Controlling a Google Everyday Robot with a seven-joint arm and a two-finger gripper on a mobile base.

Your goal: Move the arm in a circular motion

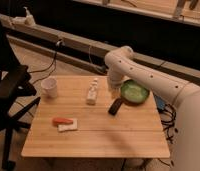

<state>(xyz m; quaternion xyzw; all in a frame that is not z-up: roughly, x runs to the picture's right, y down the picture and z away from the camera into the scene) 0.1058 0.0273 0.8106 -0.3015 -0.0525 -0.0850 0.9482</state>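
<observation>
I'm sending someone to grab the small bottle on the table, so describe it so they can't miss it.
On the wooden table, look near the middle of the far half, just left of the arm, whose gripper hangs beside a green bowl. The bottle is pale and lying on its side, slimmer than the white cup farther left.

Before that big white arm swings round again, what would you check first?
1. Arm above the table, not resting on it: ok.
2. Gripper near the table's far edge, between bottle and green bowl, not touching the bottle; touching the bowl: cannot tell.
3. Bottle upright: not ok.
4. Dark handle by the bowl lies close under the arm's path: not ok.
5. White cup and orange item well away from the arm: ok.
</observation>
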